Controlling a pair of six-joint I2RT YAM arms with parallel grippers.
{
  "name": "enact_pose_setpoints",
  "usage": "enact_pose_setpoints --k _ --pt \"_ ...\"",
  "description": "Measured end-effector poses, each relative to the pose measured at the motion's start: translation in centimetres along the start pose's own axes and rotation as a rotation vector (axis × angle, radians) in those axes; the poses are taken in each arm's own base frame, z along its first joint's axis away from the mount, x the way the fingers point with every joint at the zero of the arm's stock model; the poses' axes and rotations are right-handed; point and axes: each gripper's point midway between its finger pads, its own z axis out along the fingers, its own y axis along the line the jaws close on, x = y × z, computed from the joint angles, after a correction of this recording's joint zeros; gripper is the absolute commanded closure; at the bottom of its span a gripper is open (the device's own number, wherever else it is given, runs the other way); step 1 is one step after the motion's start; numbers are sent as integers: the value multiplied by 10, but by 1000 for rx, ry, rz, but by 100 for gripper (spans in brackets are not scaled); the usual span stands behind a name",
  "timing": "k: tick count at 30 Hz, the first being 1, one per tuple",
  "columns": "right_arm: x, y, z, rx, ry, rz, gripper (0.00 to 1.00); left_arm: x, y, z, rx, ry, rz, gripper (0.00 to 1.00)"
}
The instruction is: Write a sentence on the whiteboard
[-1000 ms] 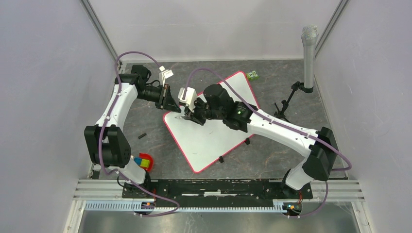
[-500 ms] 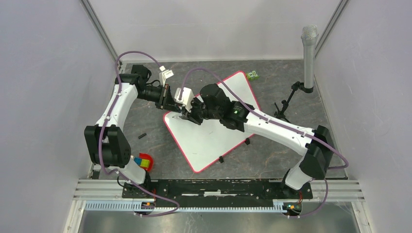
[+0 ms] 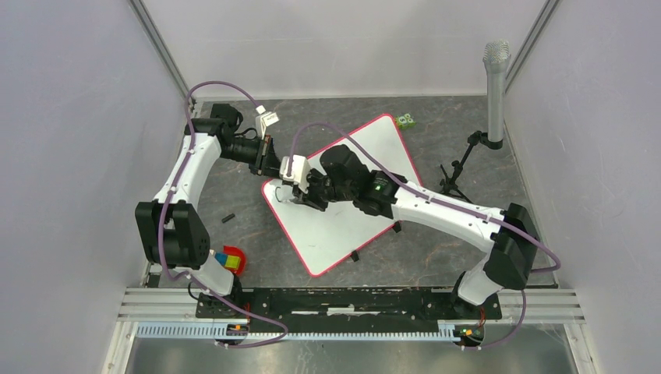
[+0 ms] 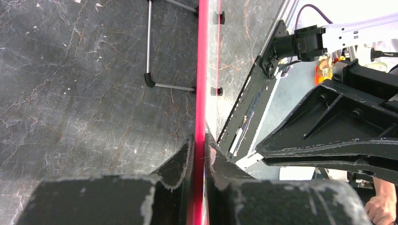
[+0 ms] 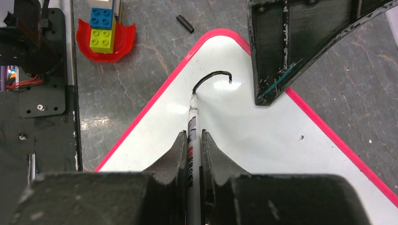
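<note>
- Whiteboard [image 3: 331,230] is propped up off the desk [image 3: 234,195] on a stand, turned at an angle before both arms. One is counted, with two black feet [image 3: 396,227] on its near-right edge.
- Its red frame is pinched at the far-left edge by the left pincer [image 4: 200,140], whose jaws are drawn narrow on it, so the board is steadied.
- One marker [image 5: 193,117] is gripped in the right pincer [image 5: 191,136], its tip touching the board near the left corner.
- One short curved black stroke [image 5: 213,75] is counted, and no whole letter can be read.
- The step in hand is judged to be the first letter of the sentence, with nearly all the writing left.
- Next, light tip pressure is called for as the curve is drawn on, with the frame clamped throughout.
- Also counted on the desk are one small black cap-like piece [image 3: 227,219] and one red dish of bricks [image 3: 231,261].
</note>
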Motion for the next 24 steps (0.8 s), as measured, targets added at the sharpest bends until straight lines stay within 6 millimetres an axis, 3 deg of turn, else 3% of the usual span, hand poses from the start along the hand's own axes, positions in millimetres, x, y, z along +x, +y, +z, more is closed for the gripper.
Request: enact_pose_setpoints --k 14,24 --pt "16 -1 -13 31 40 -29 100 0 0 0 1 0 0 98" --pt "25 15 -14 -25 63 -26 100 0 0 0 1 0 1 98"
